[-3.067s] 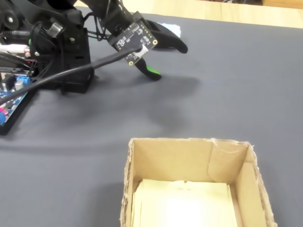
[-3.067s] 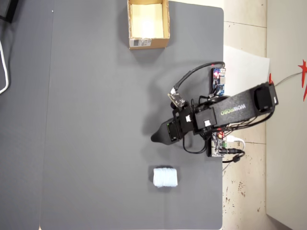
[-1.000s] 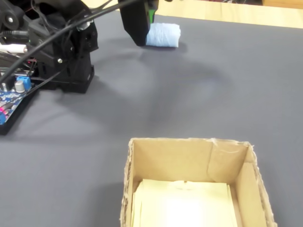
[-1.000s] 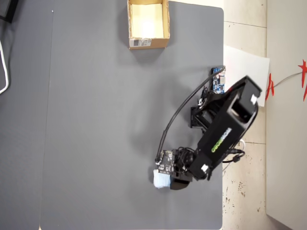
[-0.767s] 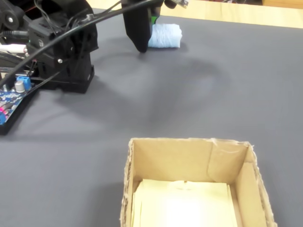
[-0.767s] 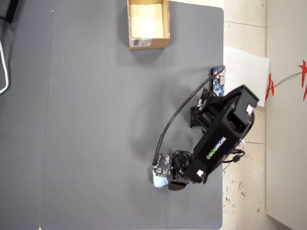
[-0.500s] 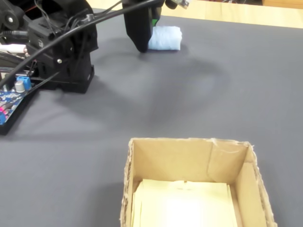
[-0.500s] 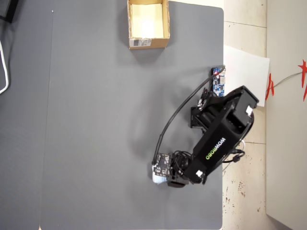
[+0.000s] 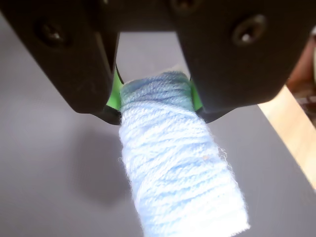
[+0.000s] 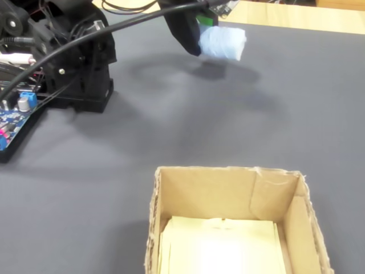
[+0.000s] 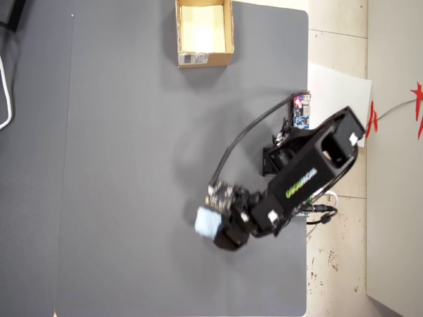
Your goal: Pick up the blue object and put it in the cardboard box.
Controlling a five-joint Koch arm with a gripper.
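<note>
The black gripper with green finger pads (image 9: 154, 101) is clamped on one end of the small, pale blue, ribbed soft block (image 9: 180, 170), which juts out from between the jaws. In the fixed view the block (image 10: 222, 41) hangs clear of the dark grey table mat (image 10: 228, 120), with its shadow beneath. The overhead view shows it (image 11: 207, 223) far from the small tan cardboard box with the pale yellowish inside (image 11: 229, 30), which stands at the mat's top edge, a white label on its outer side.
</note>
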